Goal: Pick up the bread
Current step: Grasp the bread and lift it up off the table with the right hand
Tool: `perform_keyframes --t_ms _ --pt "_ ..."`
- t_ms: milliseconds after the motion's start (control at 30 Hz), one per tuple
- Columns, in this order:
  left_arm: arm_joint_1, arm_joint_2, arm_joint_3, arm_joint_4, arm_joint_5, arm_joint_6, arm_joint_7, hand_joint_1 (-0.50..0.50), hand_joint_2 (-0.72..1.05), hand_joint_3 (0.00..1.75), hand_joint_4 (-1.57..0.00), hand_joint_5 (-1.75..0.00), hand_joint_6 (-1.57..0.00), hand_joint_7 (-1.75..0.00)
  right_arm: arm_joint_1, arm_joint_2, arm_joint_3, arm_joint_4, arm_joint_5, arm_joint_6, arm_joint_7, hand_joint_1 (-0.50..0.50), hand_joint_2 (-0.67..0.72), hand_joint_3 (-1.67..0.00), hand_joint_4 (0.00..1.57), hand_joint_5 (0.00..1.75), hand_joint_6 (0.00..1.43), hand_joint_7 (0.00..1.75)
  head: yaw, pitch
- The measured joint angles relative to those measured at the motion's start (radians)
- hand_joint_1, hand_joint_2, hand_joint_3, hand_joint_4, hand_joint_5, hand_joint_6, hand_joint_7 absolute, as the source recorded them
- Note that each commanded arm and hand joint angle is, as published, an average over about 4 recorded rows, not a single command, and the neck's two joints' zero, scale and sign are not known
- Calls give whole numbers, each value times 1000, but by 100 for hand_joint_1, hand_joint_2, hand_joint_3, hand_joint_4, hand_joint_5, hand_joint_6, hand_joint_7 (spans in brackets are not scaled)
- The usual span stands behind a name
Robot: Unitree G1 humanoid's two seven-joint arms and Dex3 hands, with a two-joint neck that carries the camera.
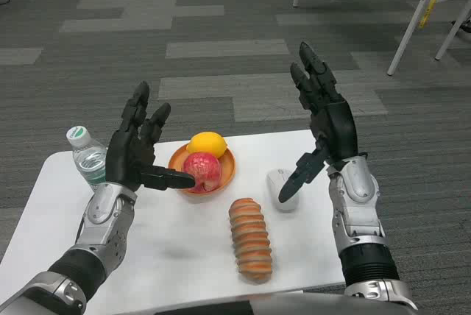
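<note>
Above the table (184,256), left hand (136,154) and right hand (324,120) spread wide, empty; bread (250,239) lies untouched.

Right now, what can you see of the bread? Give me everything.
The bread is a long loaf, golden-orange with paler cross ridges along its length, with a slightly glossy look. It lies flat on the white table, running away from the robot, near the front edge and right of centre. It looks whole and nothing touches it but the table. The orange bowl of fruit sits behind it, the white mouse to its back right. Both hands, left hand and right hand, are raised with fingers spread, clear of it.
</note>
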Motion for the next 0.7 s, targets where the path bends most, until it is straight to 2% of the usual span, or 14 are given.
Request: perform_keyframes --t_ms 33,67,100,133,200,267,700 --pt "7 0 7 -19 10 2 3 50 -2 9 0 -41 0 0 -7 -7 27 26 7 -28 -28 -29 47 0 20 19 0 0 50 64" --pt "14 0 15 -39 20 4 7 50 -2 9 0 -41 0 0 -14 -14 54 54 15 -57 -60 -29 47 0 20 19 0 0 74 96" --pt "24 -1 28 -80 41 8 13 50 -2 9 0 -41 0 0 -27 -25 107 107 30 -110 -117 -29 47 0 20 19 0 0 148 191" --pt "35 -3 44 -131 67 11 18 50 -2 9 0 -41 0 0 -43 -36 173 170 47 -172 -183 -29 47 0 20 19 0 0 147 188" --pt "41 -12 64 -209 102 12 24 50 1 7 0 -41 0 0 -64 -43 267 251 67 -245 -260 -29 47 0 20 19 0 0 145 184" --pt "41 -17 71 -234 111 12 25 50 3 4 0 -41 0 0 -70 -42 299 271 70 -266 -276 -29 47 0 20 19 0 0 143 180" --pt "55 -18 73 -234 110 13 31 50 -2 9 0 -41 0 0 -71 -52 300 272 76 -273 -286 -29 47 0 19 19 0 0 139 167"
